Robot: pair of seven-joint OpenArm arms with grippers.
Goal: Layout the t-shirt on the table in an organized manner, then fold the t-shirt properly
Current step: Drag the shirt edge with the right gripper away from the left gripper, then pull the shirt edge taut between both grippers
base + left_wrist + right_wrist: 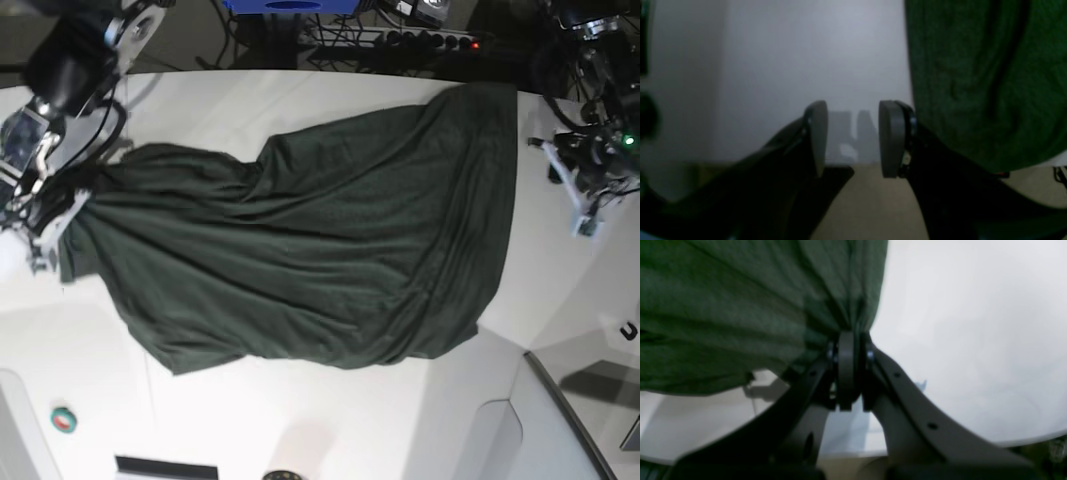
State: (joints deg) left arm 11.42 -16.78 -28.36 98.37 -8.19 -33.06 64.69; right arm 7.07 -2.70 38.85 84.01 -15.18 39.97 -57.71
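The dark green t-shirt lies spread and wrinkled across the white table, bunched toward its left end. My right gripper is shut on a gathered fold of the t-shirt, at the cloth's left edge in the base view. My left gripper stands open well above the bare table, nothing between its grey pads. The t-shirt's edge lies right beside it. In the base view this left gripper sits just off the shirt's right side.
A power strip and cables lie beyond the table's far edge. A small round green and red object sits near the front left. A dark seam runs across the front right corner. The floor shows past the table edge.
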